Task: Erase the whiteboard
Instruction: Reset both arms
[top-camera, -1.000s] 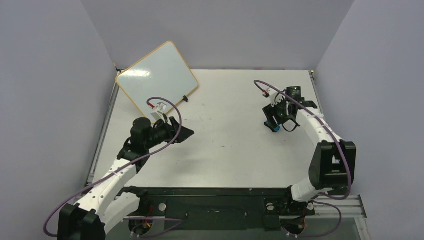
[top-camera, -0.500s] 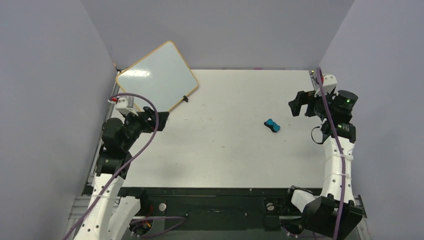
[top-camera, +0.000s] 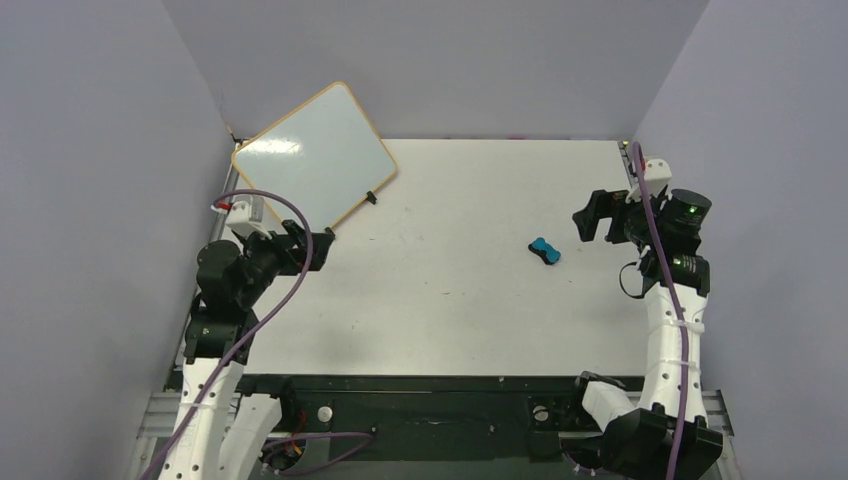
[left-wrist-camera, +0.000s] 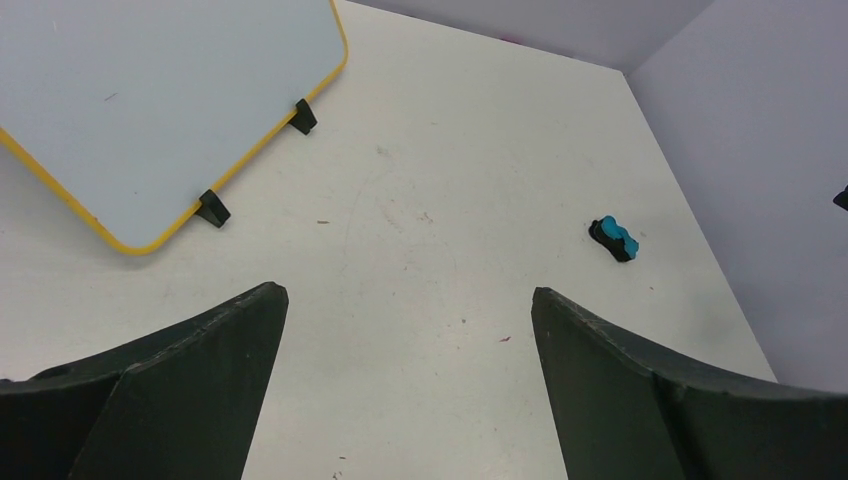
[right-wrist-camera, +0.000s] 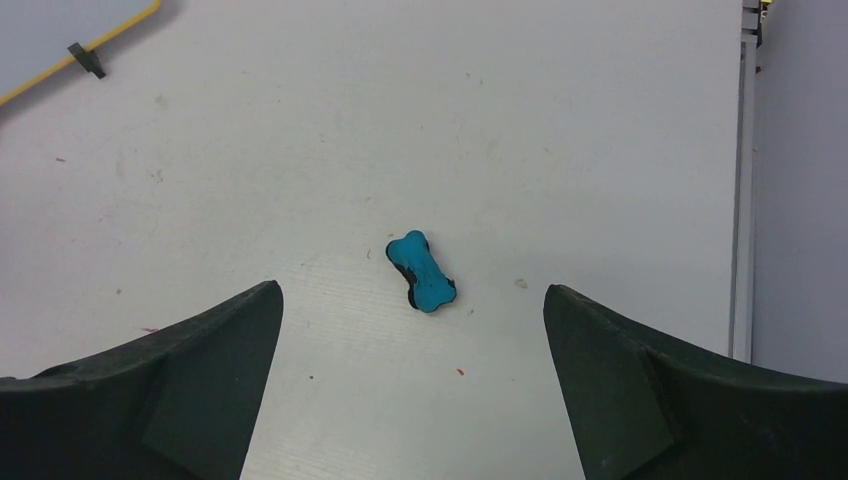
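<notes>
No legible text, label, brand, number or sign made out in any view. Whiteboard (top-camera: 315, 152) face seen as plain glossy white in top and left wrist views, with nothing readable on it. Small white-and-red piece (top-camera: 240, 208) on left arm cable too small to be read.
</notes>
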